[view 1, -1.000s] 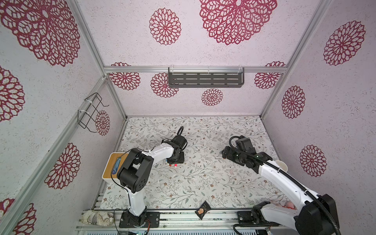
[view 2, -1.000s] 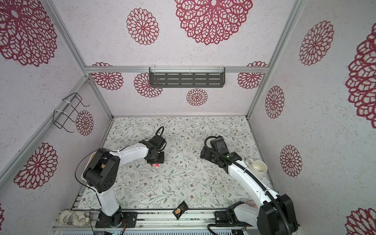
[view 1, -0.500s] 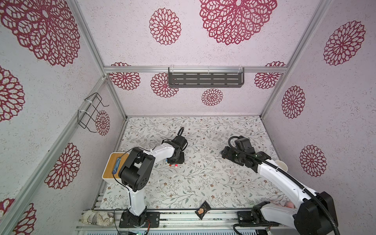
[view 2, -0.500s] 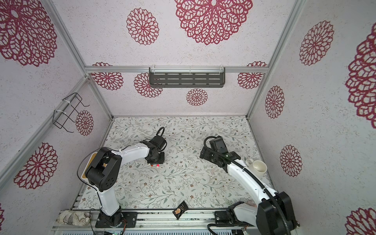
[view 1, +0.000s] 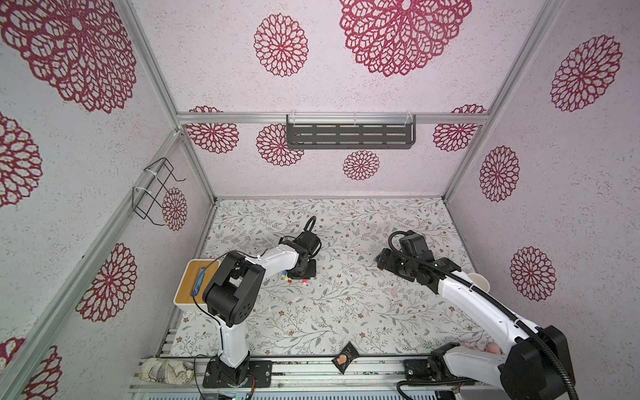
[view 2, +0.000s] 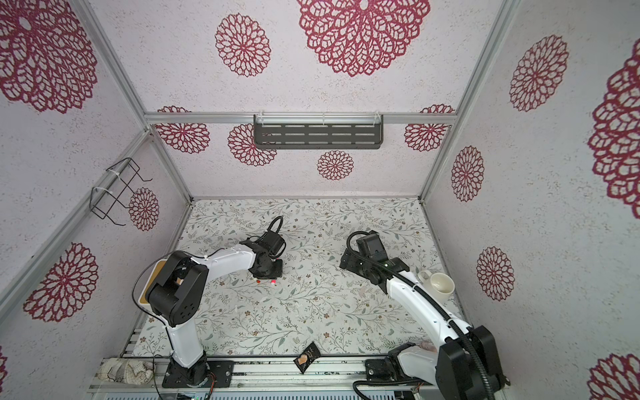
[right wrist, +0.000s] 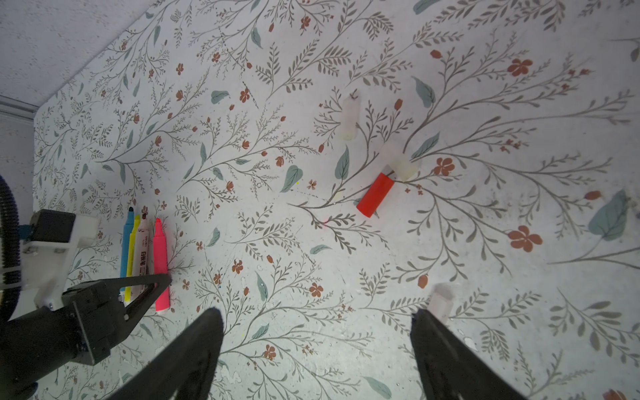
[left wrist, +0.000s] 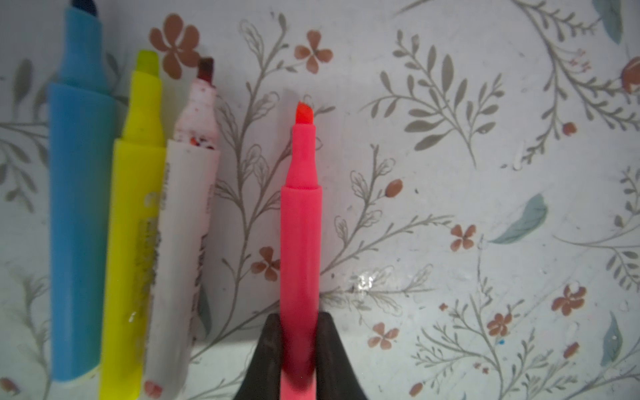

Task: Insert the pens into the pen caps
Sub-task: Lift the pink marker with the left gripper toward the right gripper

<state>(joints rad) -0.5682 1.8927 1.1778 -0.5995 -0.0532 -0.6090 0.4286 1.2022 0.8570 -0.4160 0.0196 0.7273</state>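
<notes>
The pink pen lies flat on the tabletop, uncapped, a little apart from a row of three others: a white pen, a yellow pen and a blue pen. The left gripper is clamped on the pink pen toward its back end, so most of the barrel sticks out in front. That long overhang is the main risk. The tip can droop or swing on the lift, and a push into a cap can twist the pen in the grip. A sideways drift could also knock the white pen.

The caps lie loose on their sides, well away from the pens. A red cap touches a pale cap, so a grab there could scatter both. The pale ones blend into the pattern, and I cannot tell which fits this pen. The right gripper hangs wide apart and empty, with another pale cap just beside one finger. An unheld cap will likely slide away from the pen.
</notes>
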